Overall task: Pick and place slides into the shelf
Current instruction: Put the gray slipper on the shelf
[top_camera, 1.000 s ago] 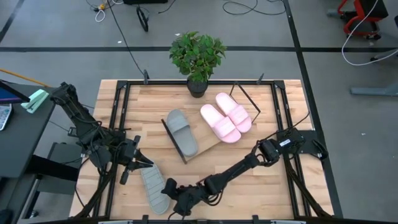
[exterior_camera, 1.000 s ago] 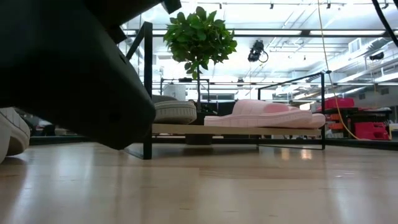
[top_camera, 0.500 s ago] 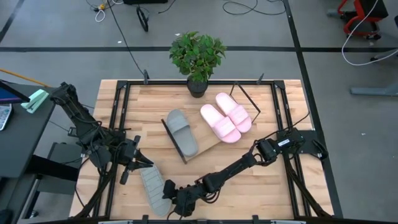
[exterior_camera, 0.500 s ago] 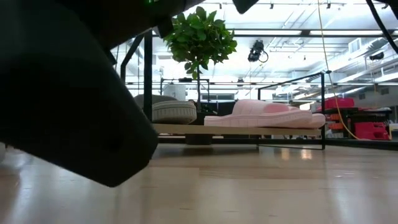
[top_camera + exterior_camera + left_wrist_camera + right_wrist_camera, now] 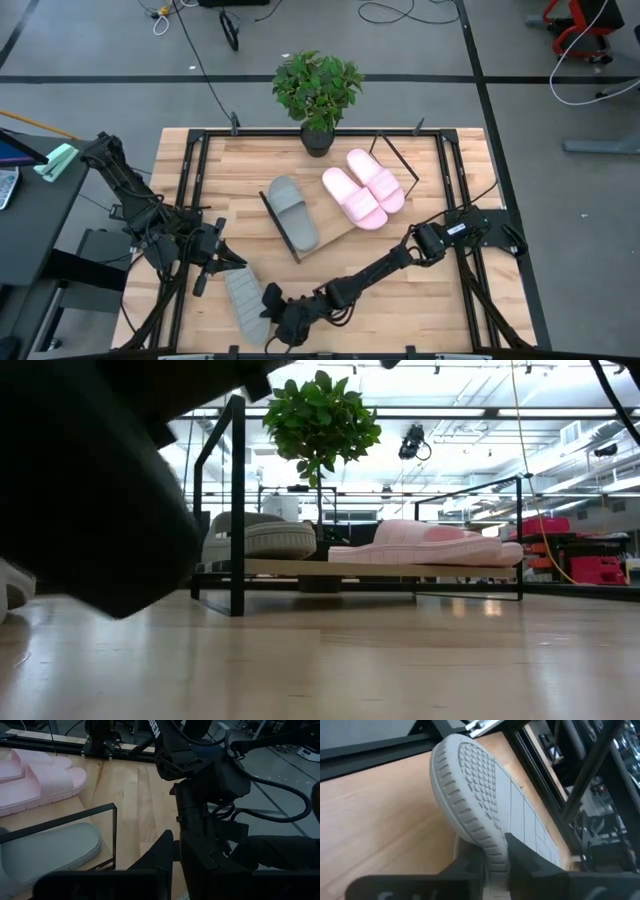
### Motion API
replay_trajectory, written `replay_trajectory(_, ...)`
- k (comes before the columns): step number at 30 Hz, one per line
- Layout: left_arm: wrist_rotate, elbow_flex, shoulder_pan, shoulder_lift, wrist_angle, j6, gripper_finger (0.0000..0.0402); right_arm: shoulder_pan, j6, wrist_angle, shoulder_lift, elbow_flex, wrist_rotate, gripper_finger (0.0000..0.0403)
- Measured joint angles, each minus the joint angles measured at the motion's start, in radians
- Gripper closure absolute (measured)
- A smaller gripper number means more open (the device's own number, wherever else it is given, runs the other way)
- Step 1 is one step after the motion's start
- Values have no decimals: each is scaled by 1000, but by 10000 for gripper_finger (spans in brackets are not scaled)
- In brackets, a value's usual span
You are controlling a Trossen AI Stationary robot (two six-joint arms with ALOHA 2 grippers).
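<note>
Pale butcher-block tabletop (image 5: 400, 300) under me, near edge. My right gripper (image 5: 492, 851) is pinching the sole rim of the loose grey slide (image 5: 245, 302), which lies upside down there. I judge it light, squashy foam with a grippy ribbed sole, so the rim is a fair hold. My left gripper (image 5: 232, 262) waits pressed together just beside it. On the shelf (image 5: 335, 235): another grey slide (image 5: 293, 213) and the pink pair (image 5: 363, 186).
</note>
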Motion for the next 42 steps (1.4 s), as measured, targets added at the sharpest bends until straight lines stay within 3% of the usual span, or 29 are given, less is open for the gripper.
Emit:
replay_trajectory(9,0,0,0,0,-2,2,361,36,47,-68,-141,-4,111,354)
replay_trajectory(21,0,0,-1,-1,-10,0,369,70,546,-342,-526,-3,4,355)
replay_trajectory(32,4,0,-1,-1,-9,-8,354,27,953,-779,-802,-2,-305,356)
replay_trajectory(42,4,0,-1,0,-8,-8,346,-187,1010,-1045,-835,-2,-522,357)
